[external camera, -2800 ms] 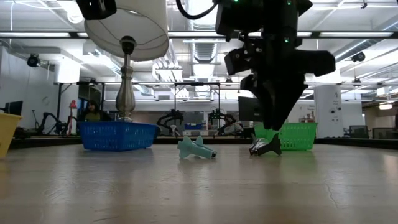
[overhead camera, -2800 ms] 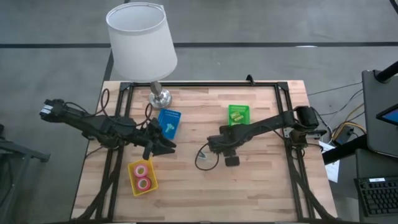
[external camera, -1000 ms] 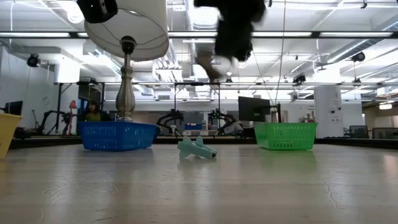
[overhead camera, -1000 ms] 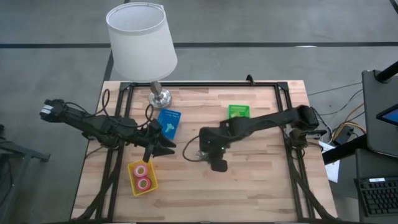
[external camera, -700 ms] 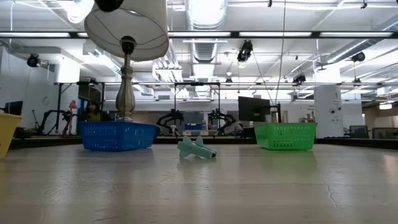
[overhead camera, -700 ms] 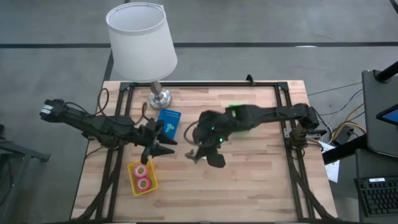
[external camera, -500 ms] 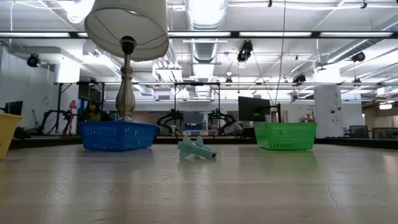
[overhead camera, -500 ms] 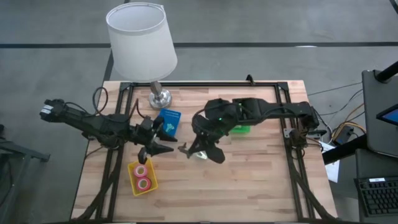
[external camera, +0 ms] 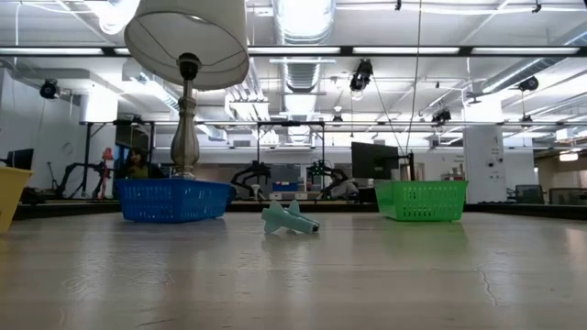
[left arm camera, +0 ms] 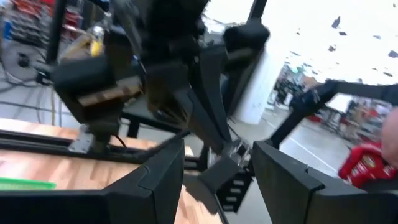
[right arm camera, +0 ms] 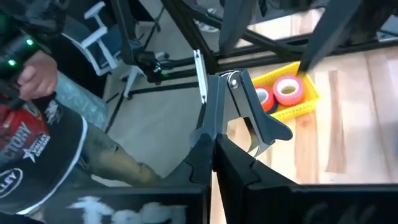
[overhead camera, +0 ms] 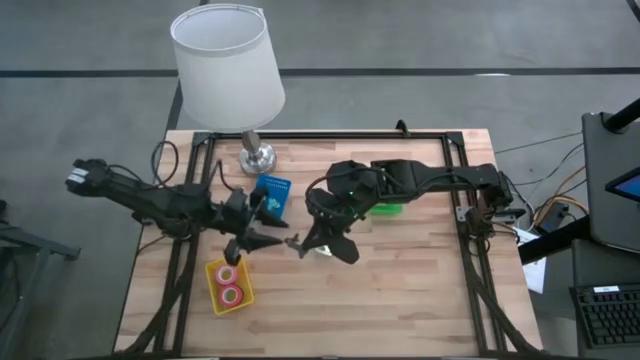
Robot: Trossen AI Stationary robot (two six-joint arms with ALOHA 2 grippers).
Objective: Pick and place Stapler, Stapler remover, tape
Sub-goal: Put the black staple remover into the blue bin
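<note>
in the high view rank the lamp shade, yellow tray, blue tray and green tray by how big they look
1. lamp shade: clearly largest, though it stands closer to the overhead camera, which exaggerates it.
2. yellow tray.
3. blue tray: partly covered by the left arm, so close to the yellow one.
Green tray: mostly hidden under the right arm, cannot rank.

A table lamp (overhead camera: 228, 62) with a white shade stands at the worktop's (overhead camera: 420, 290) far left corner, its metal base (overhead camera: 257, 157) on the wood. A blue basket (overhead camera: 272, 195) sits just in front of the base, toward the middle. A green basket (overhead camera: 385, 180) lies right of centre, toward the far edge. A yellow tray (overhead camera: 229, 285) rests near the front left. A person (right arm camera: 37, 143) in a dark printed shirt stands off the worktop, beyond its edge.
</note>
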